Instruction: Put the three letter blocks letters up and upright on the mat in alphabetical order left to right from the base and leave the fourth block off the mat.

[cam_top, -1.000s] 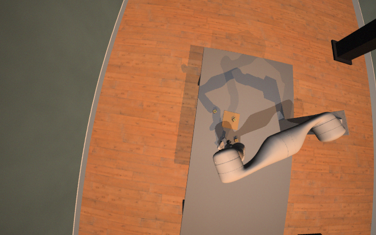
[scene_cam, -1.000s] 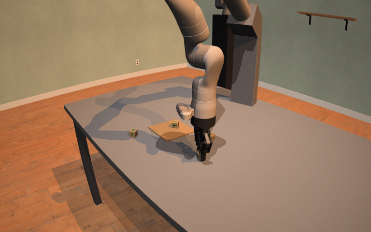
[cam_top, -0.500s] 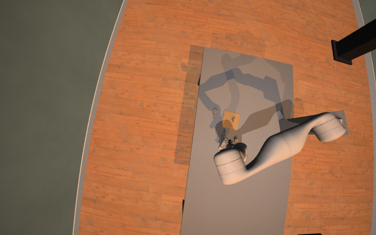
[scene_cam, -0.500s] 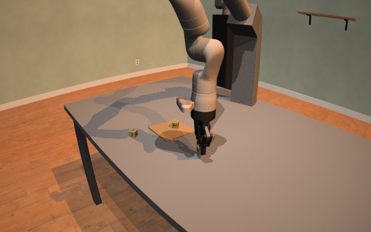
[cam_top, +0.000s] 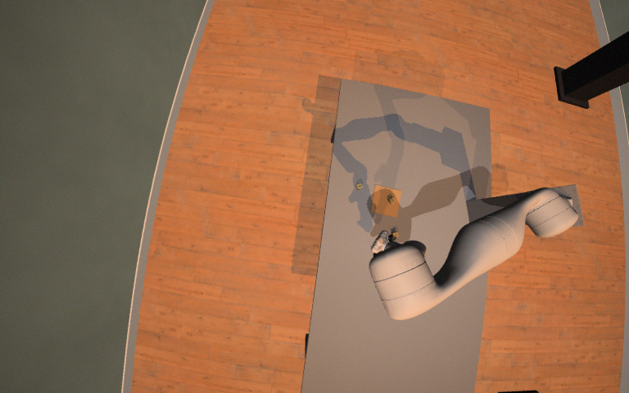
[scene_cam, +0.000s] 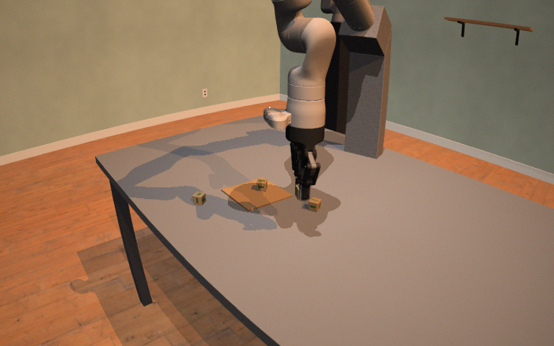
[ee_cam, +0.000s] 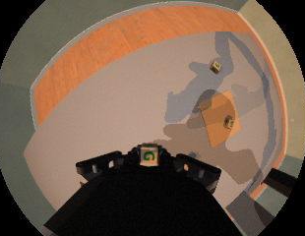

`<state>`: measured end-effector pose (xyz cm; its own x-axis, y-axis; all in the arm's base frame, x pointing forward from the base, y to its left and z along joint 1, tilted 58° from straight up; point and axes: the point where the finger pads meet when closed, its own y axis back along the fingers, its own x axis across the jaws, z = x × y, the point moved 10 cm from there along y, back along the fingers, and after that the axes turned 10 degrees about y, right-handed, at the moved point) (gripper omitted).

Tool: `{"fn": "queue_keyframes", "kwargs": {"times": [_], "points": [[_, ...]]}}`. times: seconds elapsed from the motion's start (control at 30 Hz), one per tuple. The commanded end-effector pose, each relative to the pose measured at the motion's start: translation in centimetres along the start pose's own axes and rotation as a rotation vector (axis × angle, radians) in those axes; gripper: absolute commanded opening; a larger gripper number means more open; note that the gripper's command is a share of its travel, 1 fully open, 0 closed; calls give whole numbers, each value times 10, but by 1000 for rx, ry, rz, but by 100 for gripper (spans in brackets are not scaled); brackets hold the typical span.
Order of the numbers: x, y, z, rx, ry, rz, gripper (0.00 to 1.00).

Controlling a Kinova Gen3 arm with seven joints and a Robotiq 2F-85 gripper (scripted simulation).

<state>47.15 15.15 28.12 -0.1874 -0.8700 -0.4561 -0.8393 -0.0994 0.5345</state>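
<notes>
My gripper [scene_cam: 302, 197] [ee_cam: 149, 150] is shut on the G block [ee_cam: 149, 157] [scene_cam: 297, 190] and holds it above the table, to the side of the mat. The green G faces the wrist camera. The orange mat [cam_top: 382, 210] [scene_cam: 249, 202] [ee_cam: 208, 123] lies flat. One block [cam_top: 391, 199] [scene_cam: 261, 184] [ee_cam: 229, 123] stands on it; its top letter is too small to read. Another block [cam_top: 359, 186] [scene_cam: 198, 198] [ee_cam: 215, 67] stands on the table beyond the mat. A further block [cam_top: 395, 235] [scene_cam: 314, 204] stands on the table close beside my gripper; the fingers mostly hide it in the wrist view.
The grey table [cam_top: 395, 350] [scene_cam: 400, 256] [ee_cam: 93, 113] carries the mat and blocks. Its long edge lies past the block beyond the mat. The robot's pedestal [scene_cam: 363, 102] stands at the table's far side. Arm shadows cross the mat and table.
</notes>
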Motion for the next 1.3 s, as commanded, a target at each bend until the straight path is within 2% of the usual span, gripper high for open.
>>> {"fn": "queue_keyframes", "kwargs": {"times": [0.0,0.47,0.67,0.97,1.03,1.27], "points": [[-4,5,-2,4,-2,-11,21],[-3,5,-2,4,11,-11,21],[4,5,-2,4,85,-11,21],[30,5,-3,4,369,-11,21],[30,5,-3,4,369,-11,21],[64,6,-4,5,725,-11,21]]}}
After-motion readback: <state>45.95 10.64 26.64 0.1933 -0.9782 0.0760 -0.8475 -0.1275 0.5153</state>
